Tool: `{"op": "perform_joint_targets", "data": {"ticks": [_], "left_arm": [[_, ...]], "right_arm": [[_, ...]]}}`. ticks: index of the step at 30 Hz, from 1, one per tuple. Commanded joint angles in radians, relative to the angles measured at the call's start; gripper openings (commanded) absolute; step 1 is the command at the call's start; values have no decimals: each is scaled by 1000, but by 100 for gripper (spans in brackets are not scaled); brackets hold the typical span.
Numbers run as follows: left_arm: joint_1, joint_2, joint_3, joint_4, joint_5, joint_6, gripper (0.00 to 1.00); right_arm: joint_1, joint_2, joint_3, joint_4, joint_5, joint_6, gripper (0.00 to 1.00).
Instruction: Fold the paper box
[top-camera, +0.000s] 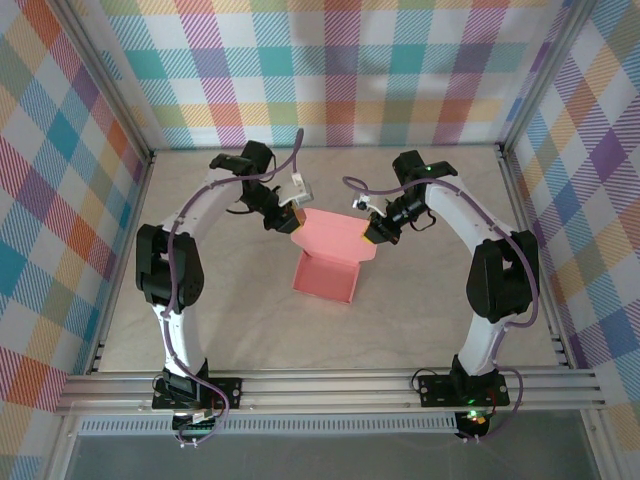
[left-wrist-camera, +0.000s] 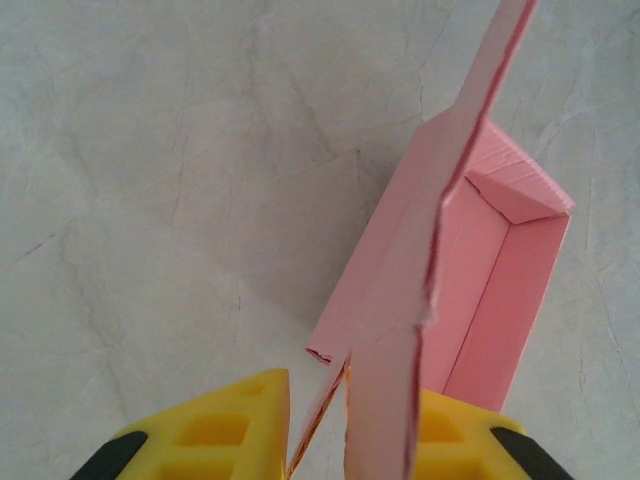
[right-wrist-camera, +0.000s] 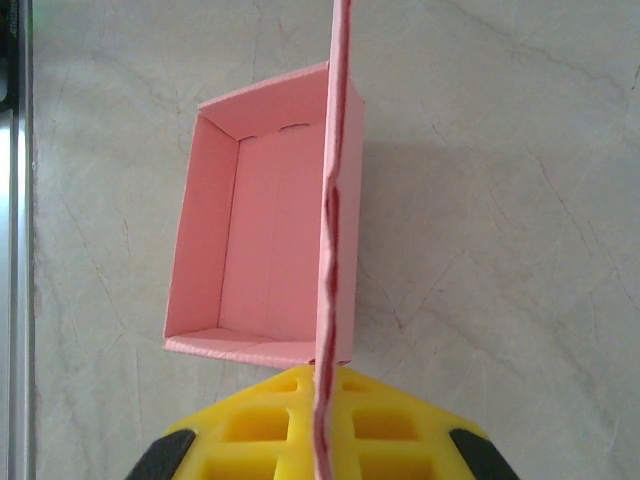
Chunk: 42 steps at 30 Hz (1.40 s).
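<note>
The salmon-pink paper box (top-camera: 325, 278) stands mid-table as an open tray, its lid flap (top-camera: 335, 233) raised at the far side. My left gripper (top-camera: 290, 218) is at the lid's left corner. In the left wrist view the lid (left-wrist-camera: 385, 400) lies against the right yellow finger (left-wrist-camera: 470, 440). A gap shows beside the left finger (left-wrist-camera: 210, 430), and a thin side tab (left-wrist-camera: 322, 415) crosses it. My right gripper (top-camera: 372, 236) is shut on the lid's right edge. That edge (right-wrist-camera: 330, 300) runs straight between its closed fingers (right-wrist-camera: 270, 425), with the tray (right-wrist-camera: 265, 230) beyond.
Pale marbled tabletop (top-camera: 230, 300) surrounds the box. Checkered walls (top-camera: 330, 70) close in the back and sides. An aluminium rail (top-camera: 330, 385) runs along the near edge by the arm bases.
</note>
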Motion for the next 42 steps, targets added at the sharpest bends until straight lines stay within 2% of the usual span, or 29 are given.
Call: {"op": "perform_joint_targets", "data": {"ticks": [1, 6, 8, 9, 10, 11, 37, 38, 40, 42], "left_arm": [[10, 12, 27, -34, 4, -3, 22], [11, 10, 33, -29, 0, -13, 8], [10, 6, 34, -30, 4, -14, 7], [10, 2, 34, -33, 8, -14, 9], [10, -1, 34, -31, 11, -14, 17], [11, -4, 34, -31, 13, -17, 19], [10, -35, 36, -23, 11, -58, 21], [10, -36, 37, -21, 14, -58, 22], [10, -40, 35, -21, 19, -58, 32], [10, -45, 33, -17, 20, -58, 33]], "right_arm": [[5, -15, 17, -16, -54, -36, 1], [6, -10, 20, -20, -53, -34, 0], [6, -10, 22, -20, -53, -34, 0], [6, -10, 22, -22, -54, -33, 0], [6, -11, 22, -21, -55, -34, 0], [6, -12, 22, -22, -55, -34, 0], [9, -7, 20, -15, -38, -19, 2], [9, -7, 20, -15, -38, -20, 2], [9, -7, 21, -14, -37, -19, 2], [9, -7, 21, -16, -37, -19, 2]]}}
